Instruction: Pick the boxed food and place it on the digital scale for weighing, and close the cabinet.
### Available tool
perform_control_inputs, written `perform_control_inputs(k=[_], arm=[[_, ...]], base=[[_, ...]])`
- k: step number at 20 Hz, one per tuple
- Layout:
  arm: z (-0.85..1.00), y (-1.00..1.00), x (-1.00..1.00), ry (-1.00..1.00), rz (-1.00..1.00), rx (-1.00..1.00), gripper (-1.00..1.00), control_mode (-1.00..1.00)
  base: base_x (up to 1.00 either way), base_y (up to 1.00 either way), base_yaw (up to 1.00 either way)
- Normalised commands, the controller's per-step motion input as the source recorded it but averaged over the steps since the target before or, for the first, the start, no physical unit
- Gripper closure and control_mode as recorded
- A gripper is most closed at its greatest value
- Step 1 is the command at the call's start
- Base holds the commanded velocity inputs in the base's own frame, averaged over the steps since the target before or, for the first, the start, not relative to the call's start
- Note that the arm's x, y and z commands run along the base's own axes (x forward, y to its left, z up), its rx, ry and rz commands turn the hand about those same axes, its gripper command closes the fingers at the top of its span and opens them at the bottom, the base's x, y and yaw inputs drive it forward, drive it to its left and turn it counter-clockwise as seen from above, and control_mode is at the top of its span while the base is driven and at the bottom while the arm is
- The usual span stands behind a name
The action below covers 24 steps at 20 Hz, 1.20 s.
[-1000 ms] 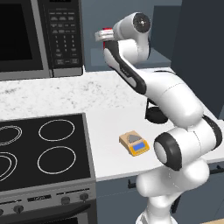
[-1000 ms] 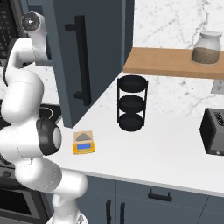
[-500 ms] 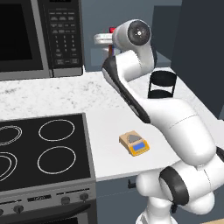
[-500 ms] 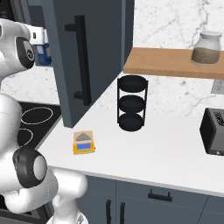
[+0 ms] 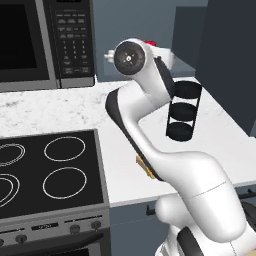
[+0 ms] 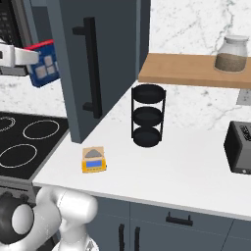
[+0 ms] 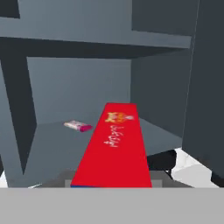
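Hand view looks into the open cabinet: on its grey floor lies a small pink flat item, left of and beyond the boxed food, whose red top face with small orange and white print runs from the bottom edge toward the cabinet. The fingertips show there as small grey blocks on both sides of the box.

Right base view shows what the hand view cannot: the hand at the left edge, closed on the boxed food, the box's blue front with pale squares and red band facing the camera. The box hangs in the air, left of the cabinet door with its long black handle, which stands swung open. Below and to the right of the door's lower corner, the digital scale sits on the white surface, well apart from the box. Right of the scale stands a black three-tier rack, its tiers bare; beyond it a wooden shelf carries a glass jar part full of something brown. A black toaster is cut off at the right edge.

Left base view has the arm covering most of the scale, only an orange sliver showing; a bit of red peeks behind the wrist. The microwave and the stove sit left of the rack.
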Motion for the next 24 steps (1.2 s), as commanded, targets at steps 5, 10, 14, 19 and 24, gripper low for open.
perform_control_inputs(k=[5,10,14,19,24], arm=[[-0.55,-0.38,-0.44,0.13,-0.38,0.00,1.00,-1.00],[-0.72,-0.54,-0.16,0.05,-0.13,0.00,1.00,-1.00],[-0.71,-0.59,-0.01,0.00,-0.05,0.01,1.00,-1.00],[-0.80,-0.45,0.00,0.00,-0.02,0.01,1.00,-1.00],[-0.74,-0.02,0.04,0.00,-0.02,0.00,1.00,-1.00]], base=[[0.00,0.00,0.00],[0.00,0.00,0.00],[0.00,0.00,0.00],[0.00,0.00,0.00],[0.00,0.00,0.00]])
